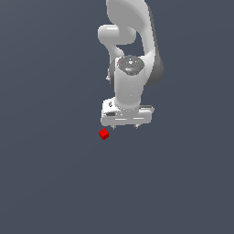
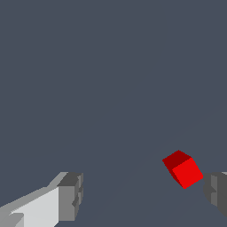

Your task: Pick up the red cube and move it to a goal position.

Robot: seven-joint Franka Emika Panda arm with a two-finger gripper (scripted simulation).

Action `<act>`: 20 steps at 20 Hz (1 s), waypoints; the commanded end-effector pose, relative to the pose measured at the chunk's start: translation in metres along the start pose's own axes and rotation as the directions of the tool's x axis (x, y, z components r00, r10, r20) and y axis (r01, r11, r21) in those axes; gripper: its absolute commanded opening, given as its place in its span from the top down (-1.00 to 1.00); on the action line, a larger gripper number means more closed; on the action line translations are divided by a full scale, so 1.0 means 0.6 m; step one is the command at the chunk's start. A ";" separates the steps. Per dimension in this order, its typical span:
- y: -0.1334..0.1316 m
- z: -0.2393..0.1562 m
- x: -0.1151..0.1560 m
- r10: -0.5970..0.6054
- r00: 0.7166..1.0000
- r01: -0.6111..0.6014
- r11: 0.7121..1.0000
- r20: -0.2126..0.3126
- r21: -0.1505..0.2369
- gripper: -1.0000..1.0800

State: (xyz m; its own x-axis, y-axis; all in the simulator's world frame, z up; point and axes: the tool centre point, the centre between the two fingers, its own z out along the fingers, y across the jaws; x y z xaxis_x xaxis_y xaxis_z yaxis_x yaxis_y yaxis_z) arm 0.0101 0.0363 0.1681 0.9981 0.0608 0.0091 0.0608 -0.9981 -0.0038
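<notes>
The red cube [image 1: 103, 134] is small and bright, lying on the dark grey floor just below and to the exterior view's left of the white hand. My gripper [image 1: 124, 126] hangs above the floor, pointing down, with only short fingertips showing under the hand. In the wrist view the red cube [image 2: 183, 169] lies between the two grey fingertips, close to one fingertip [image 2: 216, 191] and far from the other fingertip [image 2: 71, 196]. The fingers stand wide apart and touch nothing. My gripper [image 2: 144, 195] is open and holds nothing.
The white arm [image 1: 130, 50] rises behind the hand toward the top of the exterior view. A plain dark grey floor [image 1: 55, 183] fills everything else in both views. No goal marker shows.
</notes>
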 end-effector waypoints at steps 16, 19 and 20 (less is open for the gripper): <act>0.033 0.053 -0.031 -0.121 0.993 0.121 0.993 0.002 0.000 -0.92; 0.049 0.077 -0.043 -0.173 0.985 0.173 0.985 0.003 0.001 -0.92; 0.055 0.086 -0.047 -0.192 0.981 0.192 0.981 0.003 0.001 -0.92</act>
State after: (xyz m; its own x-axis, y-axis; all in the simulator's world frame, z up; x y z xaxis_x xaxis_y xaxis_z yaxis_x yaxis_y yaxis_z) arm -0.0122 0.0075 0.1241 0.9744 0.2246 0.0071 0.2246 -0.9744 -0.0028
